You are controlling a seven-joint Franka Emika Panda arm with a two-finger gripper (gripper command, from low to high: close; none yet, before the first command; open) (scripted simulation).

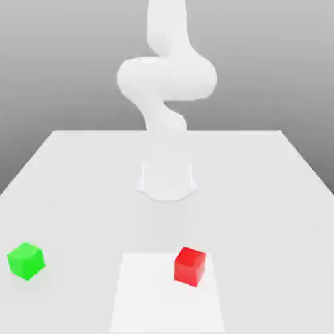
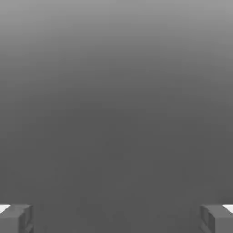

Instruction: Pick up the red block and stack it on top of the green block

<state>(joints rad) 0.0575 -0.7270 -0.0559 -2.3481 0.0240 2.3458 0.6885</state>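
On the table (image 1: 274, 196), red block (image 1: 190, 265) sits at five o'clock, green block (image 1: 26, 260) at eight, well apart; my gripper (image 2: 116, 218) spread, empty, nothing stacked yet.

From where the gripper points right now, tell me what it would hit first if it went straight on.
Nothing that I can make out: the gripper is open, and between its fingertips the hand view gives plain grey, no block. The way looks free, though depth there is unclear.

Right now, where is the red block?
The red block sits on the table near the front, toward the exterior view's right of the green block.
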